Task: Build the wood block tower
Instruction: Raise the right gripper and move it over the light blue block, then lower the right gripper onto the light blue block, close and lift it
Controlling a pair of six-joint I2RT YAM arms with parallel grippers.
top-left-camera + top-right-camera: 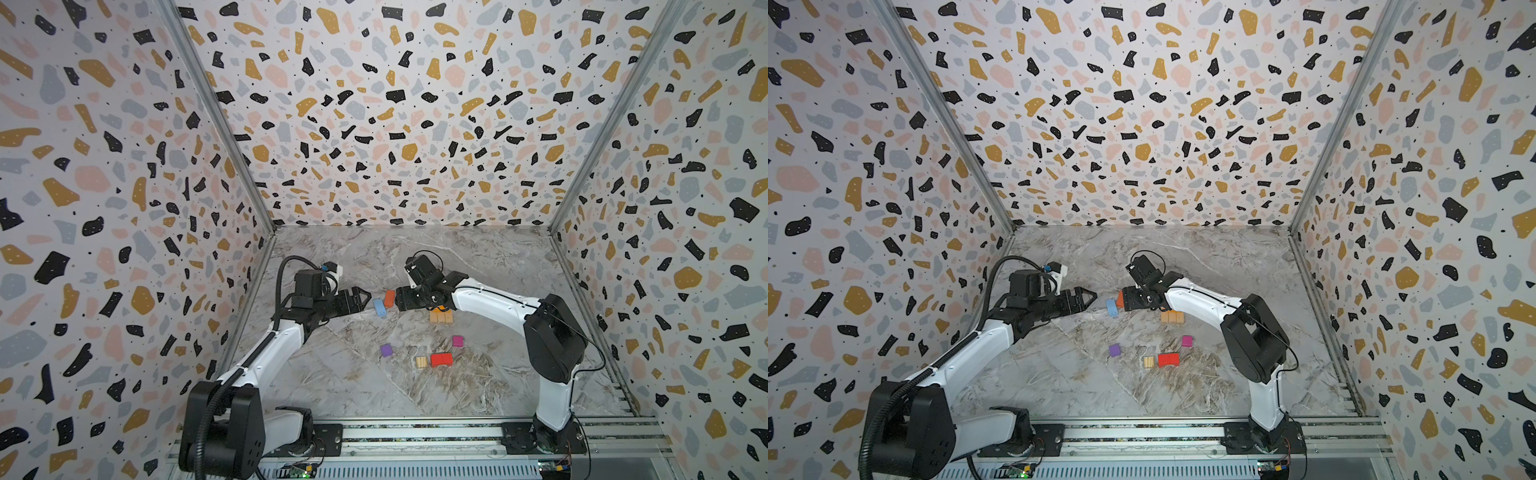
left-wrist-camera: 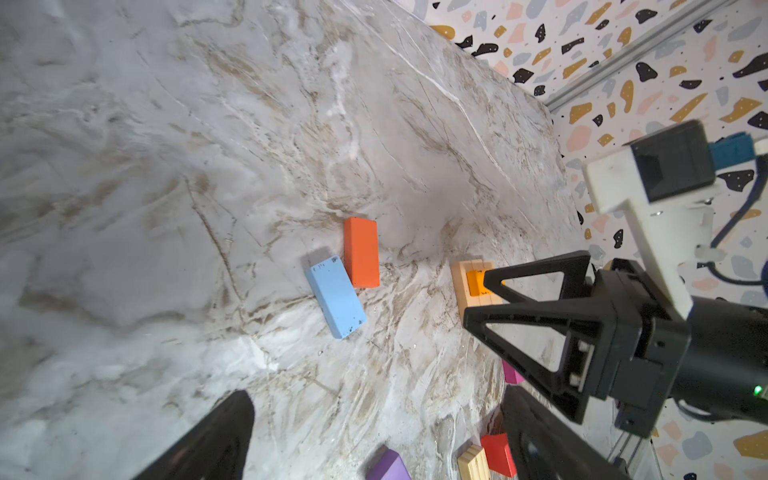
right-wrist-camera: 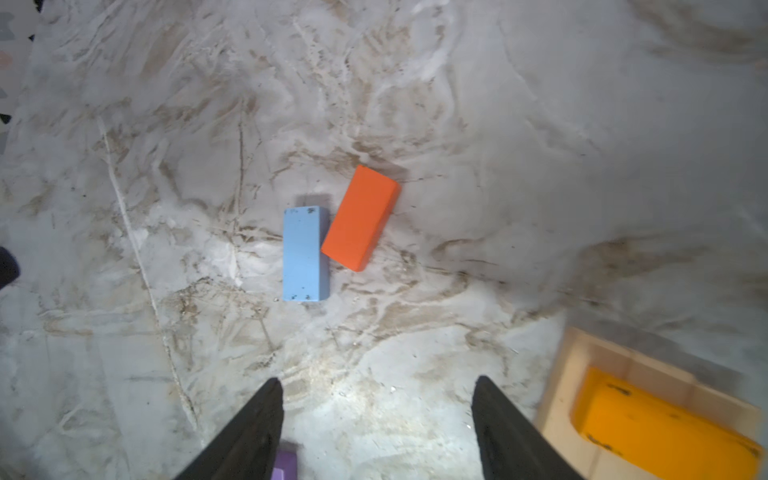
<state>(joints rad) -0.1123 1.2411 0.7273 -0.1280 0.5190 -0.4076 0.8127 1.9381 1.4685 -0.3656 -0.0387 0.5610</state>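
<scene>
The tower is a tan plank base [image 1: 441, 317] [image 3: 561, 374] with one yellow block [image 3: 665, 428] on it, partly hidden under my right arm in both top views. An orange block [image 1: 389, 298] [image 3: 360, 218] and a light blue block [image 1: 379, 307] [image 3: 305, 253] lie touching on the marble floor. My right gripper [image 1: 397, 299] [image 3: 378, 382] hovers open just right of them, holding nothing. My left gripper [image 1: 368, 296] [image 2: 374, 399] points at the pair from the left, wide open and empty.
Nearer the front lie a purple cube [image 1: 386, 350], a magenta cube [image 1: 457, 341], a small tan block [image 1: 421, 361] and a red block [image 1: 441, 359]. Patterned walls close in the left, right and back. A metal rail [image 1: 415, 434] runs along the front.
</scene>
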